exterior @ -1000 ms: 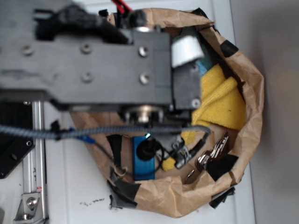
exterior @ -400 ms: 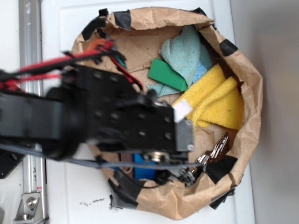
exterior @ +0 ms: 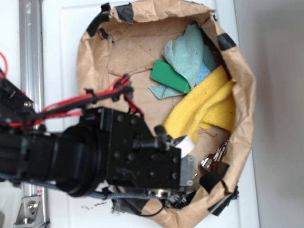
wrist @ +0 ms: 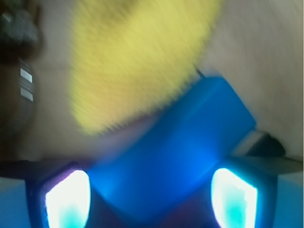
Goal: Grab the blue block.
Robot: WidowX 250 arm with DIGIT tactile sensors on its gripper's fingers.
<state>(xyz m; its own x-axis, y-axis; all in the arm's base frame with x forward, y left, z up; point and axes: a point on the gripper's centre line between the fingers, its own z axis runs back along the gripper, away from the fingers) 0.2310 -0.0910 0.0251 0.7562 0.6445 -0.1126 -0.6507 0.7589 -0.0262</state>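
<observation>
At the lower centre of the wrist view, the blue block lay between the gripper's spread fingers, not yet clamped; closing squarely seemed the next need.

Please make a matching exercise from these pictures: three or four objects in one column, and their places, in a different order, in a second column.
Objects:
1. bright blue rectangular block
2. green wedge-shaped block
3. yellow cloth
4. metal keys

Places:
A. beside the pale teal cloth, upper part of the brown paper bag
B. between the gripper fingers, wrist view
C. lower right, near black tape
D. along the bag's right wall

Pairs: 1-B, 2-A, 3-D, 4-C
</observation>
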